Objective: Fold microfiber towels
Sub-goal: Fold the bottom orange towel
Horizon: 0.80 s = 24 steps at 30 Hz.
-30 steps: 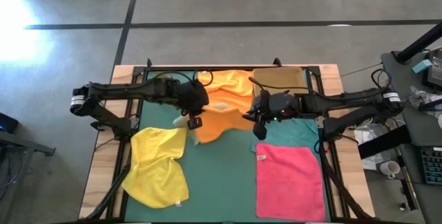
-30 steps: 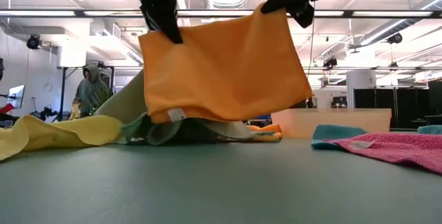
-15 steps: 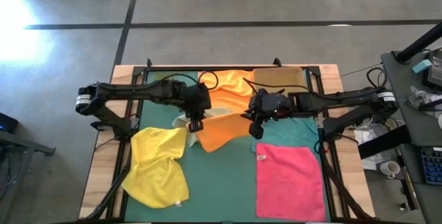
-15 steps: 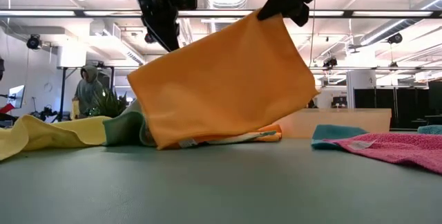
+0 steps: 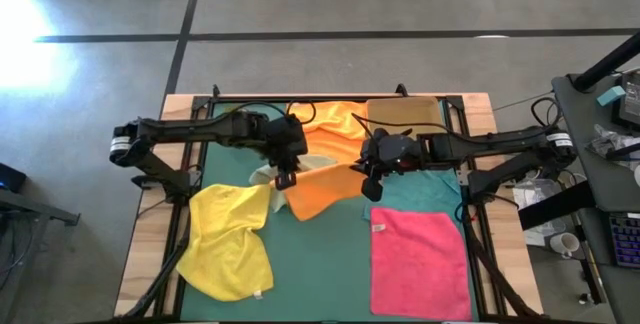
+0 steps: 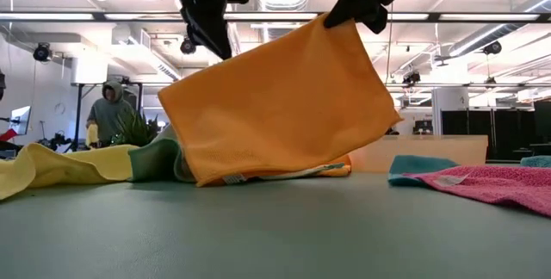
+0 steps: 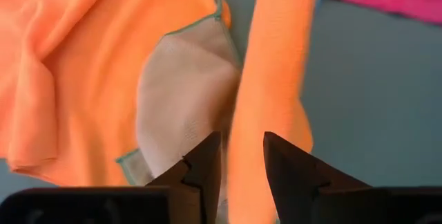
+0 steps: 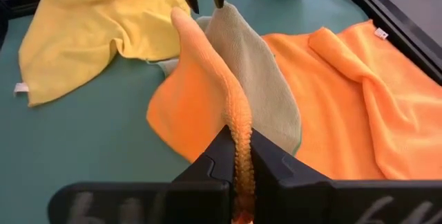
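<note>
1. Two orange microfiber towels show: one orange towel hangs as a slanted sheet above the bench, its low corner touching the green mat; the second orange towel lies rumpled at the back.
2. Right gripper pinches the hanging towel's upper edge, fingers pressed together on the nubby cloth.
3. Left gripper stands with fingers slightly spread at the towel's other top corner; the cloth's edge passes between them, apparently ungripped.
4. All the views show the olive green towel lying flat under the hanging one.
5. Yellow towel lies crumpled near the front left, pink towel flat at front right, teal towel beside it.
6. Low view shows a ceiling-lit room with a person behind.
</note>
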### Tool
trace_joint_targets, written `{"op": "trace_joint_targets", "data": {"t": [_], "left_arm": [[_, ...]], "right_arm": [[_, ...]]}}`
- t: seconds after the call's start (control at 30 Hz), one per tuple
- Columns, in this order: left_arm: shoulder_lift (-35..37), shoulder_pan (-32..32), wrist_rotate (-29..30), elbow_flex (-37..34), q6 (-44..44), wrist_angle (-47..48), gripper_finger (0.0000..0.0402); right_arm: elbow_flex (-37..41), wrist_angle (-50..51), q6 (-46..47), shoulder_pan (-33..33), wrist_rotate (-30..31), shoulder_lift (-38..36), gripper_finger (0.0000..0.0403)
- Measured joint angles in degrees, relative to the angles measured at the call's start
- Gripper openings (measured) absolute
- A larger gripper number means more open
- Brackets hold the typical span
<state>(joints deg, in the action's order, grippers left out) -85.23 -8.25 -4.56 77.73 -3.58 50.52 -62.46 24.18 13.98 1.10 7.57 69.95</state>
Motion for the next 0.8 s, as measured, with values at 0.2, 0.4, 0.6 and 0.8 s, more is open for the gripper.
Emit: {"op": "trace_joint_targets", "data": {"t": [0.2,0.4,0.6,0.8], "left_arm": [[-0.11,0.11,-6.53,-1.18,-2.55,-1.61,0.0092],[-0.13,0.15,-6.58,-3.67,-3.54,-5.65,0.0092],[-0.13,0.15,-6.58,-6.1,-3.54,-6.92,0.0092],[-0.2,0.15,-6.58,-9.59,-4.47,-8.67,0.0092]], "right_arm": [[0.07,0.04,-0.03,0.0,0.02,0.0,0.0013],[0.07,0.02,-0.37,0.0,0.04,0.0,0.0013],[0.06,0.0,-0.53,-0.02,0.04,0.0,0.0013],[-0.41,0.01,-1.04,-0.02,0.04,0.0,0.0013]]}}
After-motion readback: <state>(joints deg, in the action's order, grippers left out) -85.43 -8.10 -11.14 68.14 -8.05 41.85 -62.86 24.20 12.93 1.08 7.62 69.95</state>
